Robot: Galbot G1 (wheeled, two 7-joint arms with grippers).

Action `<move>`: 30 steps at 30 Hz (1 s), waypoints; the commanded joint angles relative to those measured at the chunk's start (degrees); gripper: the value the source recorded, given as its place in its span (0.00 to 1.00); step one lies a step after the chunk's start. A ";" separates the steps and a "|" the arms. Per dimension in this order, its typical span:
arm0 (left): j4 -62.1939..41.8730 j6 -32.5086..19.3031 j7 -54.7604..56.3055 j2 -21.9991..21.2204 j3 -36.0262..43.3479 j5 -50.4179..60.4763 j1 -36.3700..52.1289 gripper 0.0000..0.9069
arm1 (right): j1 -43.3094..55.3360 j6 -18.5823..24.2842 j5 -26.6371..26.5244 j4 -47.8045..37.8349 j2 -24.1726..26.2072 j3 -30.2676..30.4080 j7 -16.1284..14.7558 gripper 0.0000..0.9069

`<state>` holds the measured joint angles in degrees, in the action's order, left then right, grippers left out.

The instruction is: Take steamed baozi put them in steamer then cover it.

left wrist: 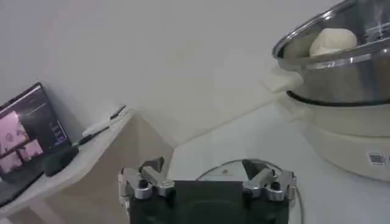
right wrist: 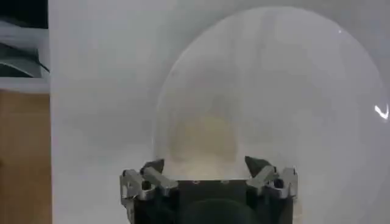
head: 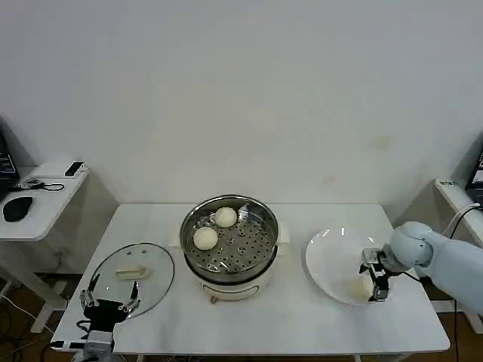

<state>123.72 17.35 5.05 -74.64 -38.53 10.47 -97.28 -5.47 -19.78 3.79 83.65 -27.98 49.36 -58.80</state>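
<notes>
Cream bun (right wrist: 204, 141) on plate (head: 332, 260), right gripper (head: 375, 280) open astride it, nothing held: centre, close gently, lift clear, carry to steamer (head: 230, 238) beside two buns; left gripper (head: 110, 296) open, idle by lid (head: 133, 276).

I see the steamer (head: 229, 240) is shiny metal, with a perforated tray. The cover (head: 132, 275) looks like clear glass. The baozi (head: 205, 238) are smooth and matt.

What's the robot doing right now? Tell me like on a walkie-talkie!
Right gripper open over a bun on the plate. Left gripper open, waiting by the lid. Two buns in the steamer. Nothing blocking.
</notes>
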 commanded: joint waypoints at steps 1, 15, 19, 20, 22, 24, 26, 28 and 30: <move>0.30 -0.04 0.05 -0.10 -0.05 0.04 -0.18 1.00 | -0.82 -0.46 -0.05 -1.19 -0.82 -0.39 -0.22 0.81; 0.86 -0.02 0.11 -0.48 0.06 0.10 -0.41 1.00 | 1.78 -0.85 -0.77 -0.29 -0.30 -0.05 -2.00 0.71; 0.94 -0.05 0.12 -0.49 0.10 0.12 -0.40 1.00 | 5.17 -0.05 -1.40 -0.16 0.08 -0.19 -3.23 0.71; 0.99 -0.05 0.11 -0.47 0.10 0.12 -0.41 1.00 | 5.73 -0.04 -2.09 -0.17 0.11 -0.41 -3.37 0.71; 1.07 -0.04 0.11 -0.40 0.12 0.07 -0.39 1.00 | 8.45 -0.28 -3.46 -0.21 0.01 -0.30 -3.25 0.71; 1.16 -0.05 0.09 -0.37 0.14 0.05 -0.34 1.00 | 11.01 -0.21 -4.47 -0.28 -0.22 -0.44 -3.23 0.71; 1.14 -0.06 0.11 -0.41 0.14 0.04 -0.20 1.00 | 13.79 -0.55 -6.28 -0.34 -0.69 -0.39 -3.13 0.71; 1.17 -0.06 0.10 -0.44 0.14 0.04 -0.12 1.00 | 17.60 -0.81 -7.90 -0.43 -1.91 1.05 -2.89 0.71; 1.40 -0.04 0.10 -0.47 0.17 0.07 -0.11 1.00 | 20.76 -1.19 -9.42 -0.48 -3.20 2.09 -2.66 0.71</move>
<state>124.88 17.30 5.16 -75.10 -38.39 10.53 -97.43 4.68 -20.75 -1.23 83.13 -29.23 49.87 -61.22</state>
